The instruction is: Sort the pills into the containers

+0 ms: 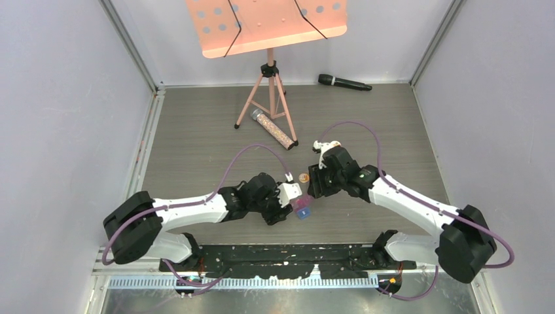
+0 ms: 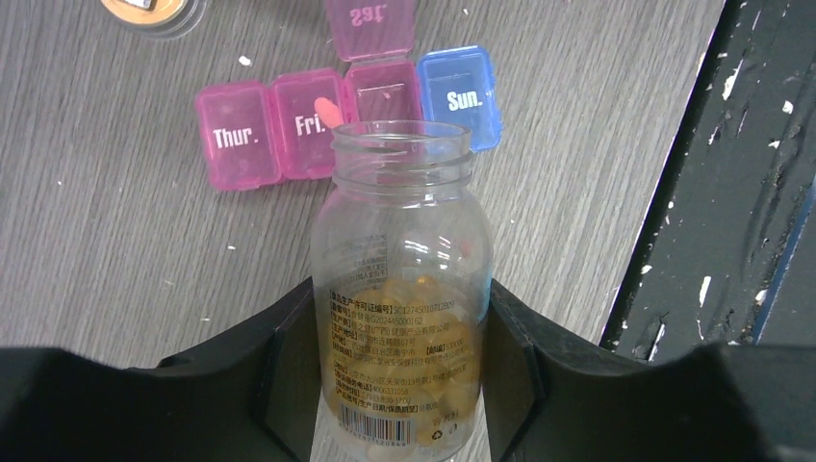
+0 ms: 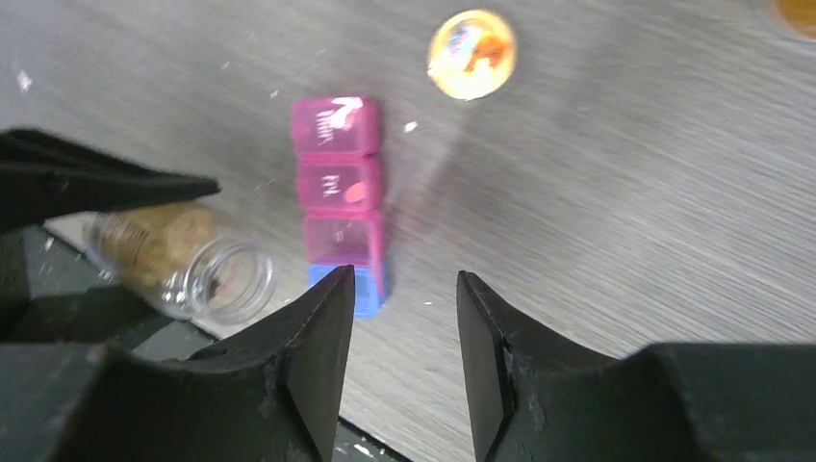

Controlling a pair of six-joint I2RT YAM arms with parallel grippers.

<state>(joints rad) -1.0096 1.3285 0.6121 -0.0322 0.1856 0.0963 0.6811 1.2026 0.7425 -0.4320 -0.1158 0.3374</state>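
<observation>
My left gripper (image 2: 399, 298) is shut on a clear pill bottle (image 2: 402, 250) with yellow pills (image 2: 404, 366) in its lower part. The bottle's open mouth points at the containers (image 2: 241, 135), a strip of pink boxes marked Thur. and Fri., a Sat. box with its lid flipped back, and a blue Sun. box (image 2: 460, 94). One pink pill (image 2: 327, 111) lies on top of the Fri. box, beside the open one. My right gripper (image 3: 404, 279) hangs open above the table beside the pink boxes, nothing between its fingers. In the top view both grippers (image 1: 291, 195) (image 1: 313, 186) are near the strip (image 1: 303, 210).
The bottle's gold cap (image 3: 471, 53) lies on the table beyond the strip. A clear tube of speckled beads (image 1: 275, 129), a pink music stand (image 1: 268, 85) and a black microphone (image 1: 345, 82) are at the back. The black base rail (image 2: 731, 192) runs along the near table edge.
</observation>
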